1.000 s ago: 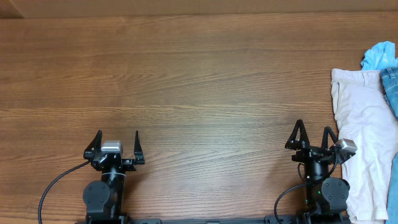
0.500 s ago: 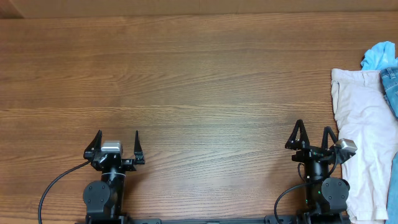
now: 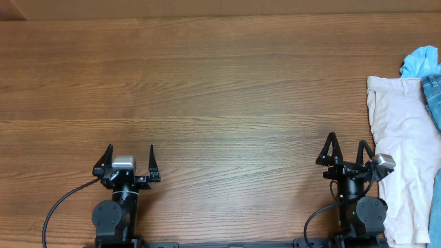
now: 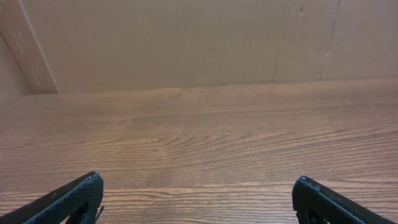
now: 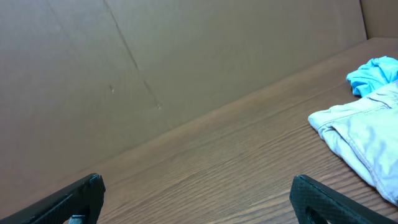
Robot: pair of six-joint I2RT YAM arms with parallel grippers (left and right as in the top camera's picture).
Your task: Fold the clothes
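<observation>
- Both the left fingers (image 4: 68, 199) and the right fingers (image 5: 68, 199) stand wide apart and hold nothing. They are parked at the near edge of the table (image 3: 220, 103).
- The clothes lie heaped at the far right. The cream trousers (image 3: 403, 151) are just beside the right arm, the jeans (image 3: 433, 96) lie past them and are cut off by the frame, and a bright blue cloth (image 3: 420, 62) sits at the far end.
- We judge that folding has not begun. The garments overlap, so a pinch on the trousers may drag the jeans along.
- We cannot tell how much of the pile lies beyond the overhead view. If some of it hangs off the table, a careless tug could send it over the edge.
- The left arm is well apart from the pile. Unless a piece is first pulled to the middle, we expect only a one-handed, crooked fold.
- Grabbing a bunched layer would lock wrinkles in.
</observation>
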